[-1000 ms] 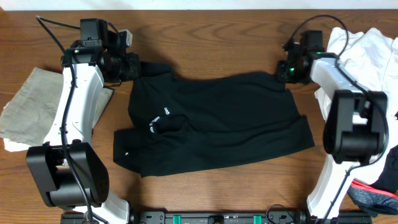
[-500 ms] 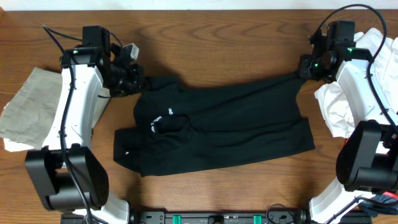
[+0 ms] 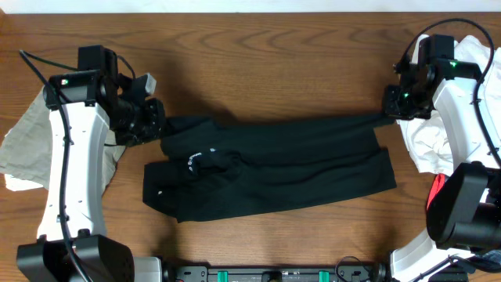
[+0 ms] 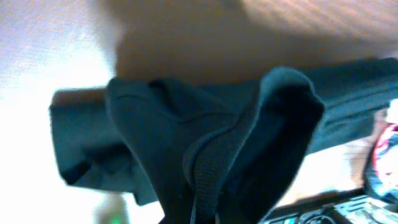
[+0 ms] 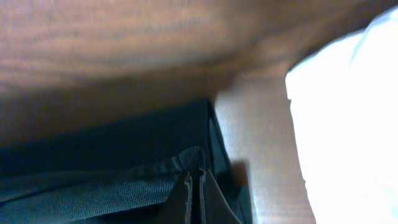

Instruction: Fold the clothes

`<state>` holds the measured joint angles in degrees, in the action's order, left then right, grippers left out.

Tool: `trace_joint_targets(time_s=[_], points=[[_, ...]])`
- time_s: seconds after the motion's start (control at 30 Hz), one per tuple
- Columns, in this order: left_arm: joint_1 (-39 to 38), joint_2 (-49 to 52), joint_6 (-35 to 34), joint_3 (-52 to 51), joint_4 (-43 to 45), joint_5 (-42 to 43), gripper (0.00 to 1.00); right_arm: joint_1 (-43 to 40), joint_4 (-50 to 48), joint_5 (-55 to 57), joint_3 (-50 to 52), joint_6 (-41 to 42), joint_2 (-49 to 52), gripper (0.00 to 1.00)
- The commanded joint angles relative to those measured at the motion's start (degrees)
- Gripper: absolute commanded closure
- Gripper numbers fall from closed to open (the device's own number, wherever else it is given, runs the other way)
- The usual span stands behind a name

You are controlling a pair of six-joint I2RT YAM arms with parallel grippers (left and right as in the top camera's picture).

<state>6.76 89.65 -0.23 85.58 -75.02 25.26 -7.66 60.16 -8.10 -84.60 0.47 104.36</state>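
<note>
Black shirt [image 3: 274, 168] lies across the bench [image 3: 258, 55], its far edge lifted taut. Your left hand [image 3: 153, 126] and right hand [image 3: 389, 111] each pinch one far corner, likely to smooth it for folding.

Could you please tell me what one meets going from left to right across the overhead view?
The khaki garment → left gripper → black shirt → right gripper → white garment.
</note>
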Motion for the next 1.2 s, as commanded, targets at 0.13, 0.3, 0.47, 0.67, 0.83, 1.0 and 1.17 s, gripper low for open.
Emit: trace_joint_targets(time_s=[0.13, 0.3, 0.47, 0.67, 0.83, 1.0, 1.17], points=[[0.3, -0.7, -0.5, -0.1, -2.4, -5.4, 0.94, -0.4, 6.2, 1.1, -0.1, -1.9, -1.2, 0.99], [0.3, -0.6, -0.5, -1.0, -5.6, -5.4, 0.94, -0.4, 8.5, 1.3, -0.1, -1.9, -1.2, 0.99], [0.3, -0.6, -0.5, -3.5, -7.4, -5.4, 0.94, -0.4, 9.1, 1.4, -0.1, -1.9, -1.2, 0.95], [0.3, -0.6, -0.5, -10.2, -6.7, -5.4, 0.94, -0.4, 9.7, 1.7, -0.1, -1.9, -1.2, 0.89], [0.3, -0.6, -0.5, -15.3, -4.8, -5.3, 0.94, -0.4, 10.3, 2.3, -0.1, -1.9, -1.2, 0.88], [0.2, -0.6, -0.5, -17.0, -4.6, -4.9, 0.94, -0.4, 10.4, 2.3, -0.1, -1.9, -1.2, 0.88], [-0.2, -0.6, -0.7, -17.0, -5.2, -5.0, 0.94, -0.4, 10.6, 2.3, -0.1, -1.9, -1.2, 0.87]])
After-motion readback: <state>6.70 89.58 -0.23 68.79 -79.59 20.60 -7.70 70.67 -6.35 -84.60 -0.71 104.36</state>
